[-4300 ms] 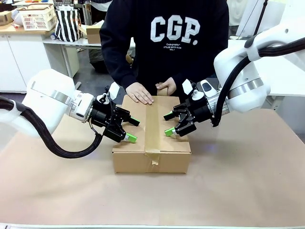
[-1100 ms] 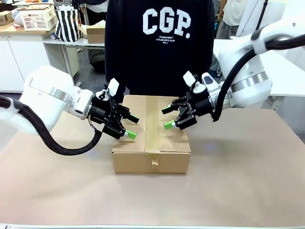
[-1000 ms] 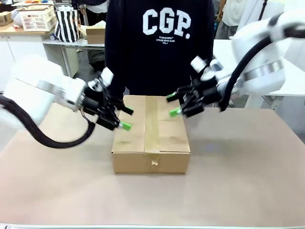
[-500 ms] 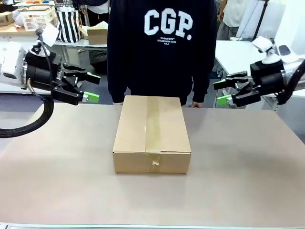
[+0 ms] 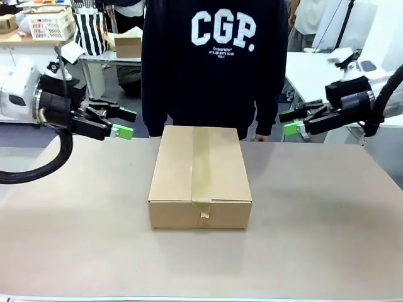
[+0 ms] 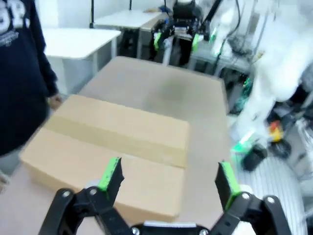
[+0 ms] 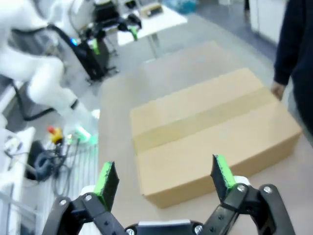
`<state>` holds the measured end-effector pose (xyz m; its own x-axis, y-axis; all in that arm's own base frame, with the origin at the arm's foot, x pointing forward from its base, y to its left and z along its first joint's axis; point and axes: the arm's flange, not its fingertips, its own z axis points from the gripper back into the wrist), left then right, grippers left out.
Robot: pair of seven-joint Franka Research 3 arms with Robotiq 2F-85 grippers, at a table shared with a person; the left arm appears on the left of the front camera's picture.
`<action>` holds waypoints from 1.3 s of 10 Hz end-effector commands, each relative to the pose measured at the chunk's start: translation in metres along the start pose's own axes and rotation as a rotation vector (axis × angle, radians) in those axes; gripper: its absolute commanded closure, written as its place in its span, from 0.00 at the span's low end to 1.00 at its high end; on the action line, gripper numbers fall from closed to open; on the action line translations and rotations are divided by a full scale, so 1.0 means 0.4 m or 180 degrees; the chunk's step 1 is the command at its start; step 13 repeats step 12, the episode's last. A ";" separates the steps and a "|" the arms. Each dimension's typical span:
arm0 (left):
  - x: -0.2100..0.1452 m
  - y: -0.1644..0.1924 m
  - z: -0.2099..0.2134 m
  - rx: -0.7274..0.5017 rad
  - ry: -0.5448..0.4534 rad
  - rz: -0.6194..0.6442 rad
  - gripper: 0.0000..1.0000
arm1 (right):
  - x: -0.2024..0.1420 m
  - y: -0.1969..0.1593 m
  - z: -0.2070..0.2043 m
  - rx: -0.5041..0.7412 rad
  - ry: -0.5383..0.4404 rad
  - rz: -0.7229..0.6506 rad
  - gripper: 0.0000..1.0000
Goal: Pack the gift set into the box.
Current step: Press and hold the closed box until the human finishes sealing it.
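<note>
Box (image 5: 200, 173): taped shut, mid-table, in front of person.
Left gripper (image 5: 124, 123): wide open, empty, left of box.
Right gripper (image 5: 288, 123): wide open, empty, right.
Handling: stiff cardboard, probably weighty; best gripped by opposite side walls.

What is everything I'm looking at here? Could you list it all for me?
box: one, brown cardboard, shut and sealed with tan tape, middle of the table.
table: one, tan top, under the box.
basket: one, pale, on a counter far back left.
striped bag: one, black and white, beside the basket.
small carton: one, brown, on a back table.
person: one, dark sweatshirt with white letters, standing behind the box.
left gripper: one, black with green pads, jaws open, raised left of the box.
right gripper: one, same colours, jaws open, raised right of the box.
</note>
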<state>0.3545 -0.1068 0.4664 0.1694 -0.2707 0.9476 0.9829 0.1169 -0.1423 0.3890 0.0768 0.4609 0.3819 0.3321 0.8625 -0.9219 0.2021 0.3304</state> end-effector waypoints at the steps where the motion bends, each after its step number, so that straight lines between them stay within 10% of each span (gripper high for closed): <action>1: -0.006 -0.005 0.069 -0.0322 -0.0610 0.1838 0.00 | 0.008 0.007 0.109 0.0371 -0.0058 -0.1719 0.00; 5: -0.165 -0.036 0.091 -0.0832 0.0107 0.3849 0.00 | -0.082 -0.050 0.169 0.0418 -0.0200 -0.2610 0.00; 6: -0.197 -0.030 0.083 -0.0947 0.0129 0.3990 0.00 | -0.082 -0.007 0.157 0.0464 -0.0026 -0.2054 0.00; 7: -0.135 0.033 0.101 -0.0533 -0.0187 0.2597 0.00 | -0.082 -0.007 0.157 0.0464 -0.0026 -0.2054 0.00; 13: -0.135 0.033 0.101 -0.0533 -0.0187 0.2597 0.00 | -0.082 -0.007 0.157 0.0464 -0.0026 -0.2054 0.00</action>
